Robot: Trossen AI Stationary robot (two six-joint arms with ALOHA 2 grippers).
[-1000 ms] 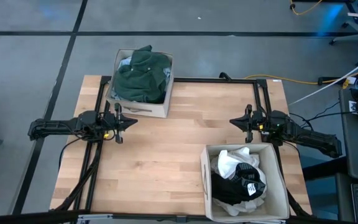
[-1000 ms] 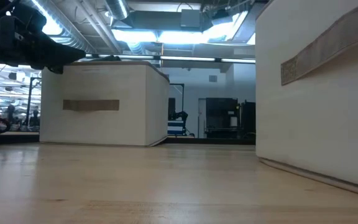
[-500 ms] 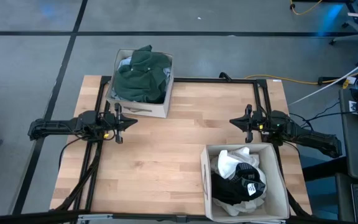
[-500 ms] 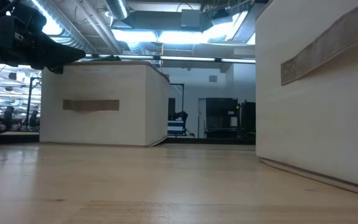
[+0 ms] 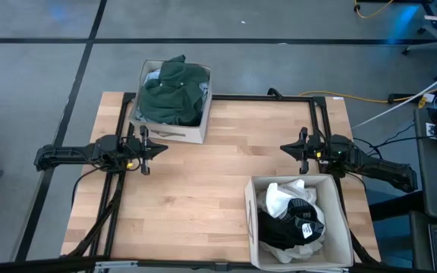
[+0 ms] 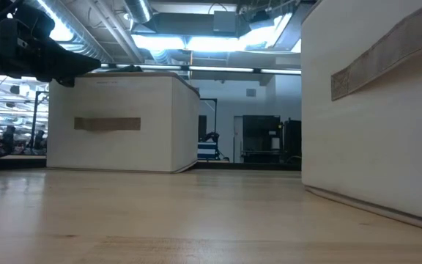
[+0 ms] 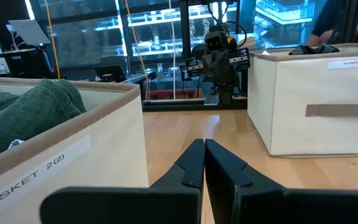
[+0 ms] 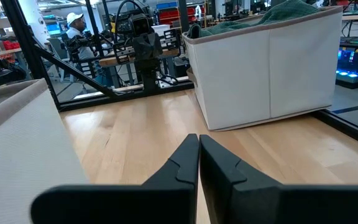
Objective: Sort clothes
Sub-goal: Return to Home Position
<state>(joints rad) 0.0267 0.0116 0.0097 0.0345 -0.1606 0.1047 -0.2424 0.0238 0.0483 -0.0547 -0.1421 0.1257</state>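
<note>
Your left gripper (image 5: 162,149) and right gripper (image 5: 284,147) face each other above the surface (image 5: 218,178), both with fingers together, holding nothing. The clothes (image 5: 174,89) lie inside the two boxes (image 5: 169,135).

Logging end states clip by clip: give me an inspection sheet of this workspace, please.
Surface: wooden table, carrying two fabric boxes.
Job's things: dark green garment tops the left-side box; white clothes and black clothes fill the right-side box.
Clutter: nothing seen.
Grippers: left gripper and right gripper shut, empty, facing each other across the table.
Cables: yellow cable on the floor.
Surroundings: grey floor; a person in the room beyond.
</note>
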